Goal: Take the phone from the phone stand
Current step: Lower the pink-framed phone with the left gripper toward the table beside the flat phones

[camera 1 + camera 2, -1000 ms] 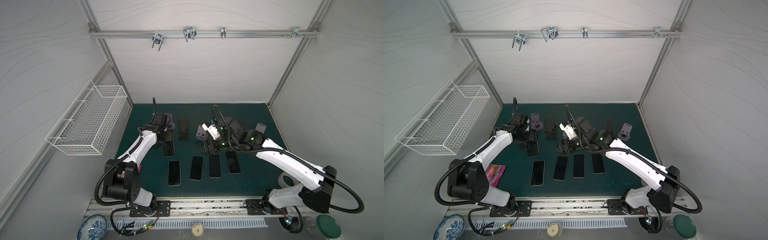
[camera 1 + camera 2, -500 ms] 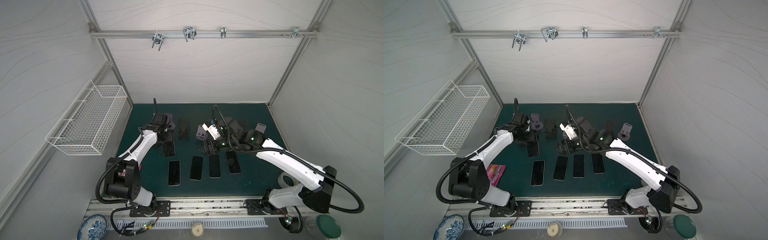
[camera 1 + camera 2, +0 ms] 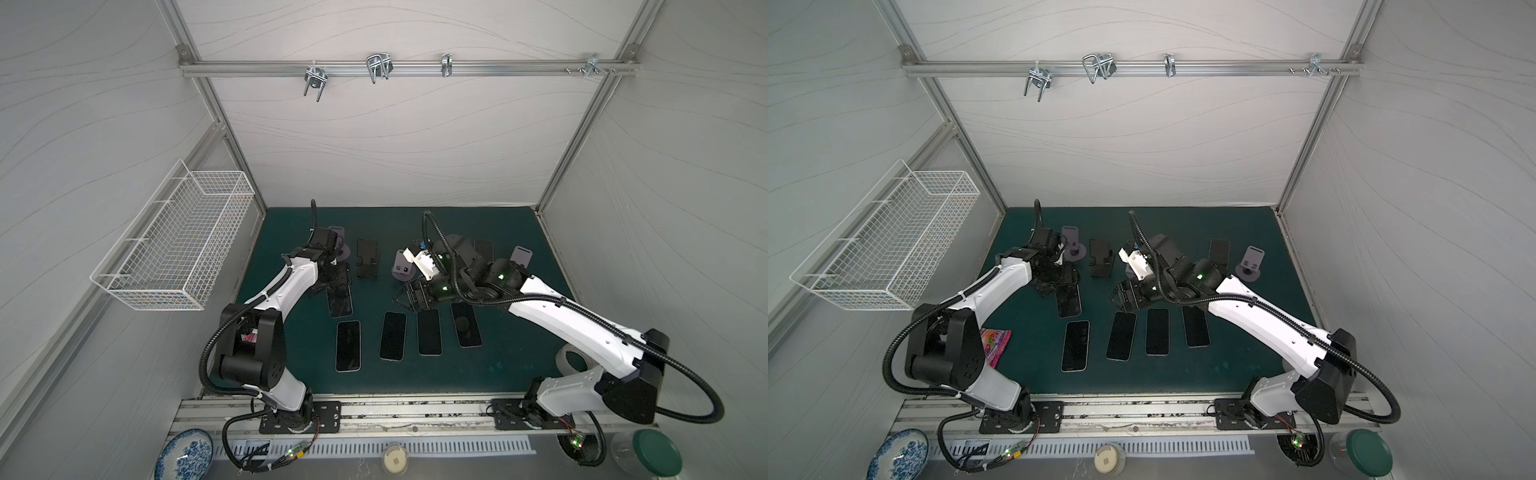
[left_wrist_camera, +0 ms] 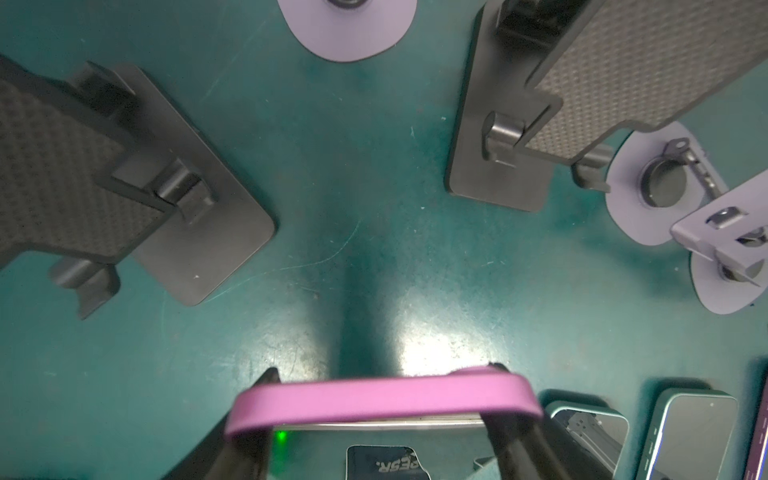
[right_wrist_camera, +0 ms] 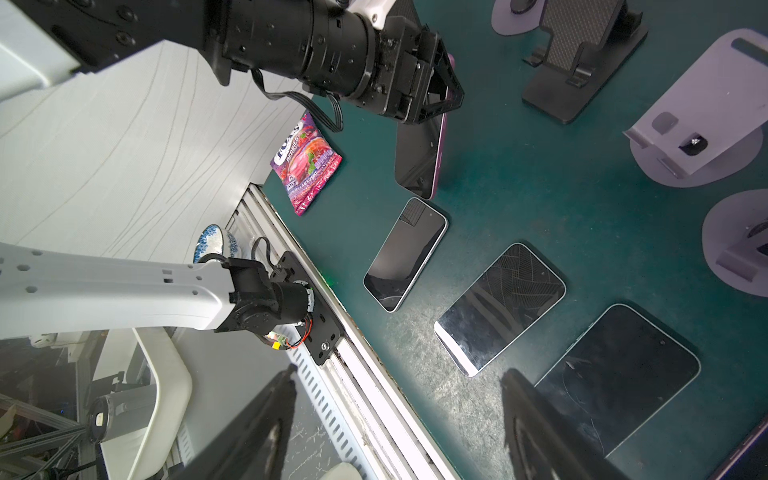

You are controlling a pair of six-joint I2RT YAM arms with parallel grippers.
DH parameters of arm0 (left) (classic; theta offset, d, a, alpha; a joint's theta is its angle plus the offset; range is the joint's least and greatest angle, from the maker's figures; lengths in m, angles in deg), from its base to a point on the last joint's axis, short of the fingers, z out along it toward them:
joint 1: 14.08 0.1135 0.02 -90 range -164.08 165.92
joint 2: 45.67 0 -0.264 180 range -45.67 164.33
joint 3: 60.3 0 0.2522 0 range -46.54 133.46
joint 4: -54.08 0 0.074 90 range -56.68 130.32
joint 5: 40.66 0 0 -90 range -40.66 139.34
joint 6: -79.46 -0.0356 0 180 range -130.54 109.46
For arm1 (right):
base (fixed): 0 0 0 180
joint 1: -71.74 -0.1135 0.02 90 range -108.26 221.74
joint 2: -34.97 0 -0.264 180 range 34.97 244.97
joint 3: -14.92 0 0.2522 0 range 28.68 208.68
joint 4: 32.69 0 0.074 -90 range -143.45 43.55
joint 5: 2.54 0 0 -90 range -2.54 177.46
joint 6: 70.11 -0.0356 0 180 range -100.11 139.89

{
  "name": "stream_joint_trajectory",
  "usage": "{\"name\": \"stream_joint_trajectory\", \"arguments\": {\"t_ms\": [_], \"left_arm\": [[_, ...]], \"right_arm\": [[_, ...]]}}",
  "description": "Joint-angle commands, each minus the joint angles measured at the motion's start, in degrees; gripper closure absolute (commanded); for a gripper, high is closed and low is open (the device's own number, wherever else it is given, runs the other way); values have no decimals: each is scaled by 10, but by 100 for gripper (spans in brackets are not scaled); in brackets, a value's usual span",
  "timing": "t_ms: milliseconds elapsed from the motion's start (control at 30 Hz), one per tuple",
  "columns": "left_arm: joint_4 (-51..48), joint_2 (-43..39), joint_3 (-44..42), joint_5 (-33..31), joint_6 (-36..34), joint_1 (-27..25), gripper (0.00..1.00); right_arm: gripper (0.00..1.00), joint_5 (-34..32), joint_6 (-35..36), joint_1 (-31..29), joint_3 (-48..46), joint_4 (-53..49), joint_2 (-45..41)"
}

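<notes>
Little is shifting since before: left gripper (image 5: pixel 451 85) is pinching the purple-cased phone (image 4: pixel 384 401) by its side edges, clear of the black textured stand (image 4: pixel 195 224), over the green mat (image 3: pixel 498 353); right gripper (image 5: pixel 392 395) is hanging spread. Probably stiff, slick, fragile; case edges are serving best.

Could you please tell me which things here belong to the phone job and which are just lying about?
For the job: left gripper, shut on the pink-cased phone; black stand; lilac stand; flat phones.
Lying about: snack packet, wire basket, patterned plate, green-lidded jar.
</notes>
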Motion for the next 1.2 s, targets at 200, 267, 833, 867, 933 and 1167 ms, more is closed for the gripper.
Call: {"name": "stream_joint_trajectory", "arguments": {"t_ms": [200, 267, 833, 867, 933, 1167], "left_arm": [[14, 26, 40, 11, -3, 0, 42], [14, 32, 45, 8, -5, -3, 42], [-4, 88, 87, 6, -19, -19, 41], [-4, 90, 87, 5, -19, -19, 41], [-4, 94, 87, 4, -19, -19, 41], [1, 106, 82, 1, -19, -21, 41]], "right_arm": [[21, 11, 1, 2, 12, -19, 18], [21, 11, 2, 2, 13, -19, 19], [21, -5, 4, 2, 2, -19, 13], [21, -5, 4, 2, 2, -19, 13], [21, -5, 4, 2, 0, -20, 13], [21, -1, 6, 2, 1, -21, 18]]}}
